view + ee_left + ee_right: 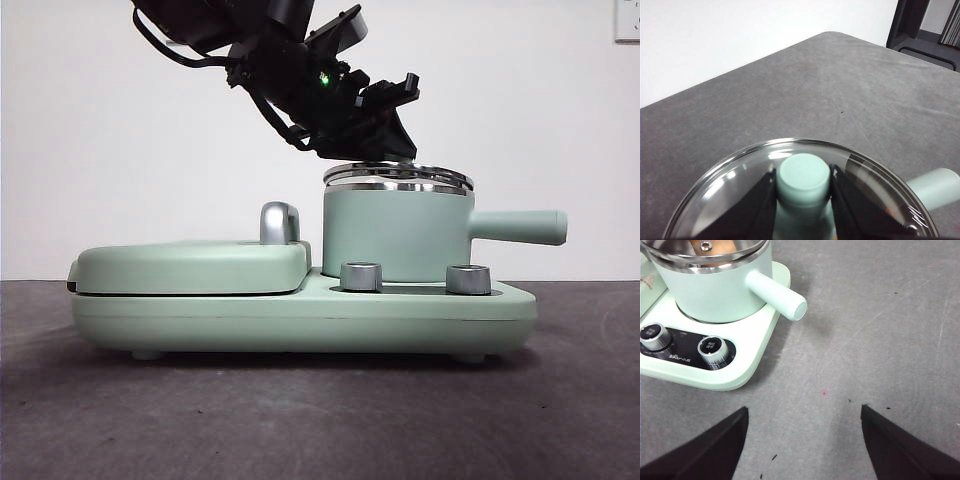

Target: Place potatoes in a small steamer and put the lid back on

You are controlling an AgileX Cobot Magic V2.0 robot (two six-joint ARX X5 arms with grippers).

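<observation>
The small mint-green steamer (pixel 395 235) stands on the right of its base, side handle (pixel 520 227) pointing right. The glass lid (pixel 400 176) lies at the steamer's steel rim, slightly tilted. My left gripper (pixel 385 140) reaches down from the upper left and is shut on the lid's green knob (pixel 804 177), with the glass (pixel 730 185) spread below the jaws. A bit of the orange-brown potato (pixel 722 246) shows inside the steamer (pixel 715 295). My right gripper (pixel 804 409) is open and empty over the table, in front of and right of the base.
The mint-green base (pixel 300 315) carries two steel dials (pixel 361 276) and, on its left, a flat grill cover (pixel 190 265) with a chrome handle (pixel 279 222). Grey table (pixel 320 420) lies all around. A dark frame (pixel 912 25) stands past the table's far corner.
</observation>
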